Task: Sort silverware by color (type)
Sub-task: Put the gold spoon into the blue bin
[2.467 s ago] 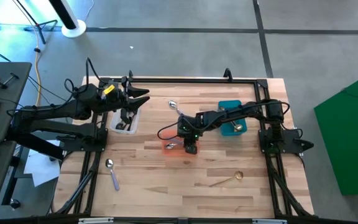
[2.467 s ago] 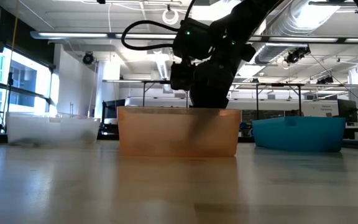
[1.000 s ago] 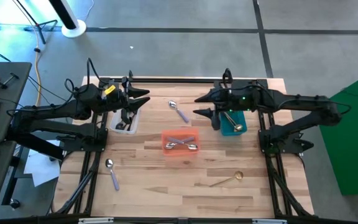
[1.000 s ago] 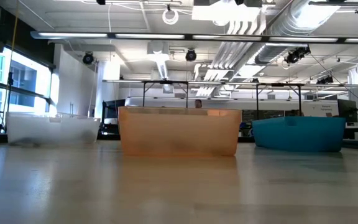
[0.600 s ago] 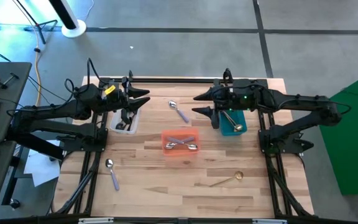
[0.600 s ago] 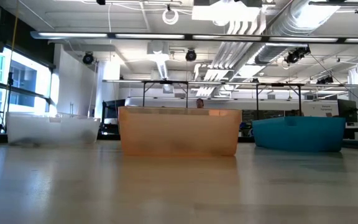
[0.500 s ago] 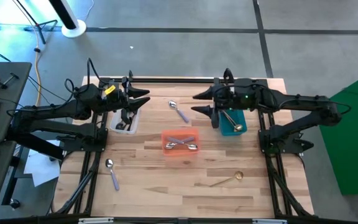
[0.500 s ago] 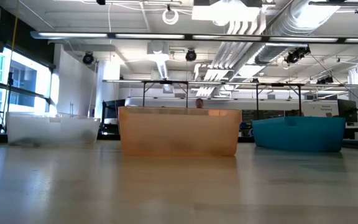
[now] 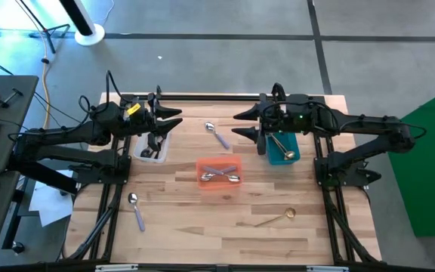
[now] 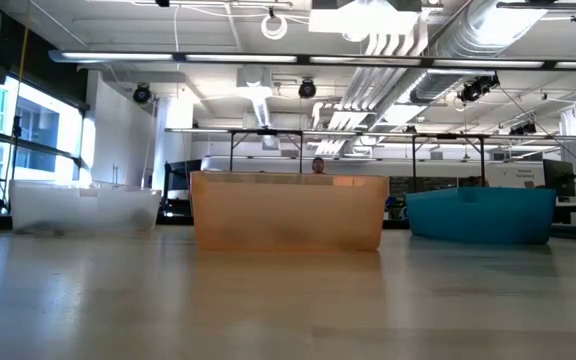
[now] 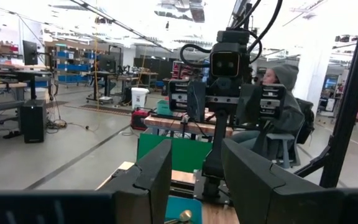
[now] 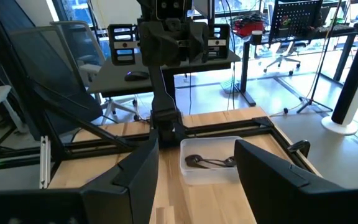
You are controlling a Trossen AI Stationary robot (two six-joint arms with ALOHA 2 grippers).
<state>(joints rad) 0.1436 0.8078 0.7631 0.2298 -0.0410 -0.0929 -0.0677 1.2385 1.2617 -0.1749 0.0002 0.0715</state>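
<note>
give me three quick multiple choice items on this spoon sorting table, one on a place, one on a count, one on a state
1. Where is the gold spoon lying?
A. orange bin
B. bare table near the front right
C. clear bin

2. How many spoons lie loose on the table, outside the bins?
A. one
B. three
C. six

3. How is the right gripper?
A. open and empty
B. shut on a spoon
C. inside the orange bin

Answers: 1 B, it rests on bare wood; 2 B, two lavender-handled and one gold; 3 A, its fingers stand apart, nothing between them.

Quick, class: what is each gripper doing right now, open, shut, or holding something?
Left gripper: open, holding nothing, above the clear bin.
Right gripper: open, holding nothing, beside the teal bin.
</note>
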